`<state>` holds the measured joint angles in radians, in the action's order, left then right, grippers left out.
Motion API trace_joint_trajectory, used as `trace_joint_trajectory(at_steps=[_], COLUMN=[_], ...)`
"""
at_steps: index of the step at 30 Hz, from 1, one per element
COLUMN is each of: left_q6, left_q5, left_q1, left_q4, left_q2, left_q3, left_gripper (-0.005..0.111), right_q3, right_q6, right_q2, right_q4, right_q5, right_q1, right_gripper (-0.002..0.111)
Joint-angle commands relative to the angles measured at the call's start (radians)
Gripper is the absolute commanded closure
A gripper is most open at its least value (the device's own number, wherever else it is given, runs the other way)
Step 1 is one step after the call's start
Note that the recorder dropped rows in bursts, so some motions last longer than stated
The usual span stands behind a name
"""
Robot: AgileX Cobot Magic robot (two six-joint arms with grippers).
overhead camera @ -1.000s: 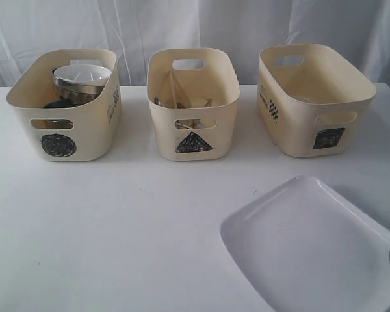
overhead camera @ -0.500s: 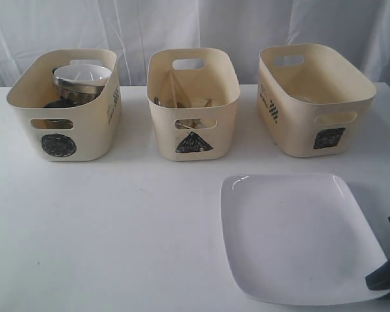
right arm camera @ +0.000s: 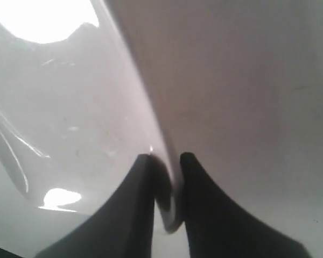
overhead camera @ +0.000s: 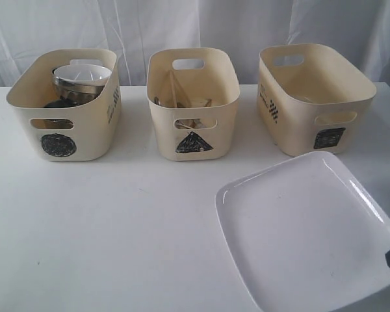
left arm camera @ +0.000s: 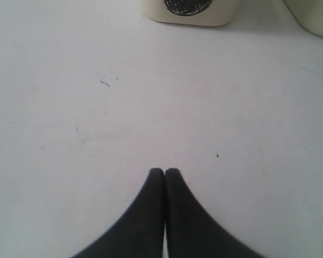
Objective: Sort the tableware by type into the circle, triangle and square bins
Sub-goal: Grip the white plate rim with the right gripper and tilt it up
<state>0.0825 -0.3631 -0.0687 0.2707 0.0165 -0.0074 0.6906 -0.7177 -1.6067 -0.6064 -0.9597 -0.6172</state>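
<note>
Since half a second ago the white plate (overhead camera: 299, 234) has gone from lying nearly flat to tipped up. Its far edge now stands higher in the frame and overlaps the foot of the right-hand tub.

Right tool (right arm camera: 166, 158): clamped on the plate's rim, one finger on each face. In the exterior view only dark slivers of it show, at the right border, so the hold is on the plate's right-hand edge. The plate hangs tilted in the lower right of the frame, its hollow face toward the camera.

Left tool (left arm camera: 164, 174): clenched on nothing, tips together over bare counter (overhead camera: 117, 221), out of the exterior frame. It is well apart from the plate; the right arm is the working one.

Key relation: the square bin (overhead camera: 315, 97) lies straight up-frame from the plate, just beyond its far edge, with the black square mark fully visible just above that edge. The plate looks about as broad as the bin's mouth. Judgement: it must rise over the near wall and go in on a slant, not flat.

Farther left: the triangle bin (overhead camera: 192, 104) at upper centre holds chopsticks and cutlery (overhead camera: 182, 103). The circle bin (overhead camera: 65, 107) at upper left holds a steel bowl (overhead camera: 81, 78).
</note>
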Motion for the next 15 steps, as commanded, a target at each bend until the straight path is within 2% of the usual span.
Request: trace_joint_trajectory(at_steps=[1, 4, 15], left_q6=[-0.005, -0.005, -0.005], left_q5=[-0.04, -0.04, -0.04], left_q1=[-0.001, -0.001, -0.001], left_q4=[0.01, 0.01, 0.01], left_q2=[-0.005, -0.005, -0.005], left_q3=[0.007, 0.007, 0.007], left_gripper=[0.107, 0.107, 0.107], right_q3=[0.028, 0.044, 0.046], right_q6=[-0.134, -0.203, -0.205], right_q2=[0.045, 0.052, 0.052], right_q4=[-0.142, -0.213, -0.226], right_q5=[-0.078, -0.136, -0.15], right_q1=[0.006, 0.009, 0.009], right_gripper=[0.108, 0.108, 0.108])
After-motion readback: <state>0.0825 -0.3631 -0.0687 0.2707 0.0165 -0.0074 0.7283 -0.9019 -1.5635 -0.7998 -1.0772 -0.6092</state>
